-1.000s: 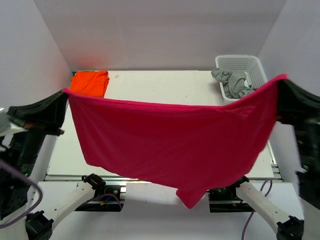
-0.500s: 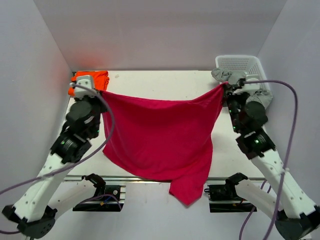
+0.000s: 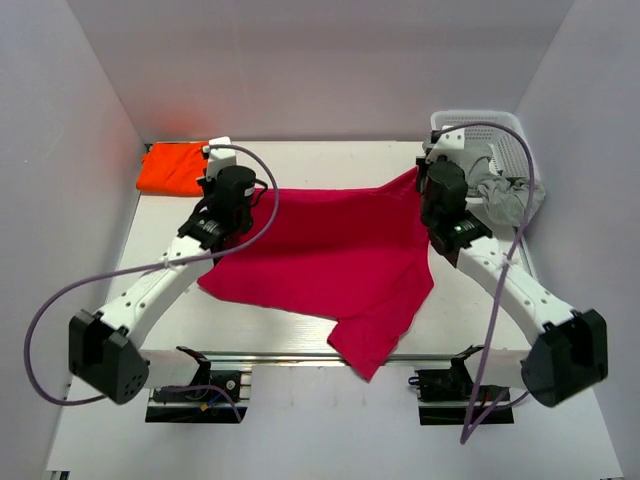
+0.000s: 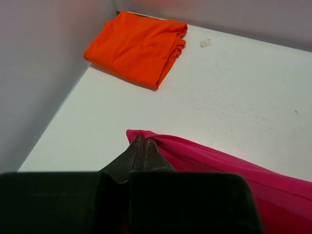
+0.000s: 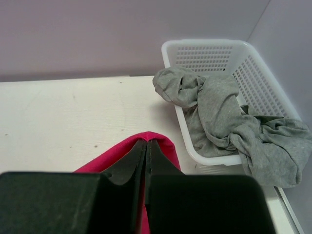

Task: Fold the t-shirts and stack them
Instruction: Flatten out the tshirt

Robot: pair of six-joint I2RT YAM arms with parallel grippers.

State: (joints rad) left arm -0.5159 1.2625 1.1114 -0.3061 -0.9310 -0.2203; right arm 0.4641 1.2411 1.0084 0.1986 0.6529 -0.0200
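The magenta-red t-shirt [image 3: 330,250] hangs stretched between my two grippers over the middle of the table, its lower part lying on the surface and one end drooping past the near edge. My left gripper [image 3: 232,185] is shut on its left corner [image 4: 141,136]. My right gripper [image 3: 428,172] is shut on its right corner [image 5: 161,141]. The orange t-shirt [image 3: 178,166] lies folded in the far left corner, also in the left wrist view [image 4: 136,46], apart from both grippers.
A white plastic basket [image 3: 512,140] stands at the far right with grey cloth [image 3: 500,195] spilling over its rim, close beside my right gripper; it also shows in the right wrist view [image 5: 214,51]. Grey walls enclose the table on three sides.
Both arms have swung forward and down toward the far side of the table, carrying the magenta-red shirt from high in the air down so that it partly lies on the table.
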